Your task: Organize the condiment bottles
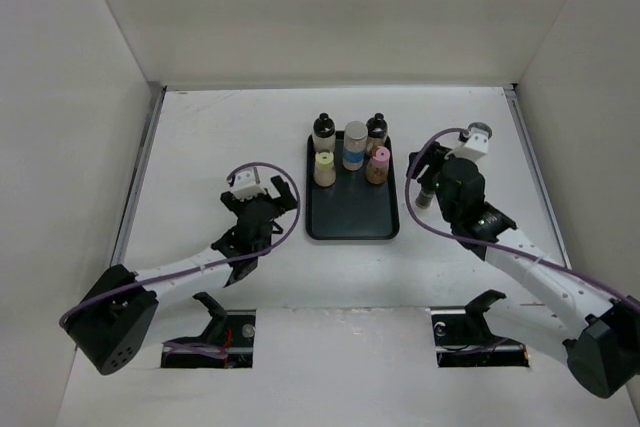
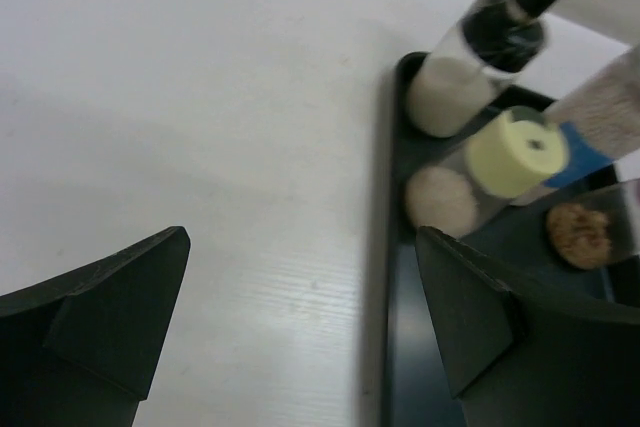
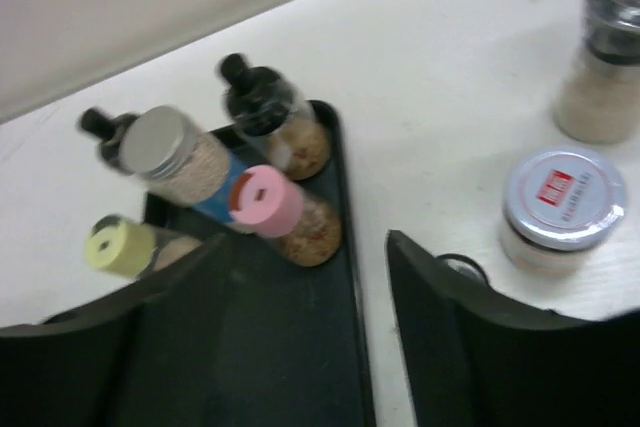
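Both grippers are empty: the left gripper [image 2: 302,247], beside the tray [image 1: 350,217], has its jaws spread wide, and the right gripper [image 3: 308,242] hangs over the tray's right edge with its jaws apart. Five bottles [image 1: 355,144] stand grouped at the tray's far end. A jar [image 3: 563,197] and a shaker [image 3: 608,57] wait on the table [image 1: 230,127], so the job looks over halfway done.

- Five bottles [image 1: 354,147] crowd the tray's [image 1: 350,222] far end — near half is bare, easy way in.
- Left of the tray: open table [image 1: 220,127].
- Right side's tighter — a red-labelled jar [image 3: 562,209] and a grey-capped shaker [image 3: 610,57] stand there.
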{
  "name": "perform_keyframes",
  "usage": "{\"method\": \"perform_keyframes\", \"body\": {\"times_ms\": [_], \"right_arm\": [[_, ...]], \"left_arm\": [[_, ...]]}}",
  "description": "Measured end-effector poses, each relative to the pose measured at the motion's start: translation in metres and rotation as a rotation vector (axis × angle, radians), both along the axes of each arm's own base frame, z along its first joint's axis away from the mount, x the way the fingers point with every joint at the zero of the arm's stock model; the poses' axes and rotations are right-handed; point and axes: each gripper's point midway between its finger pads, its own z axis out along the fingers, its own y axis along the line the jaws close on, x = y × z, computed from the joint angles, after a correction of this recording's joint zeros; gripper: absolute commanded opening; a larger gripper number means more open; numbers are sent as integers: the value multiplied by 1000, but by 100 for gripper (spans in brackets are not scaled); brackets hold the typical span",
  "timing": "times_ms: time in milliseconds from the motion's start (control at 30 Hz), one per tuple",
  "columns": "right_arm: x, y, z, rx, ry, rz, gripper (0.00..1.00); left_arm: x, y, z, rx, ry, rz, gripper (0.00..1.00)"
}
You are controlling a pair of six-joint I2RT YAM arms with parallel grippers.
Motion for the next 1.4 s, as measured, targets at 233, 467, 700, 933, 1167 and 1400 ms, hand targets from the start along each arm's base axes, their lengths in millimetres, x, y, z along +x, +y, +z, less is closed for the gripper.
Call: {"method": "perform_keyframes", "body": {"times_ms": [233, 467, 700, 933, 1167, 1400], "right_arm": [[8, -40, -42, -191, 184, -128, 84], [16, -47, -74, -287, 342, -146, 81], [21, -41, -104, -329, 443, -126, 71], [18, -42, -123, -346, 503, -123, 42], [12, -44, -95, -343, 428, -149, 38], [19, 30, -30, -278, 266, 19, 39]], "left_arm": [[0, 20, -21, -94, 15, 26, 100], [-2, 3, -15, -188, -18, -43, 100], [-2, -7, -30, -204, 27, -75, 100], [-3, -10, -34, -216, 41, -87, 100], [-2, -10, -40, -220, 57, -85, 100], [-1, -9, -40, -231, 60, -81, 100]]}}
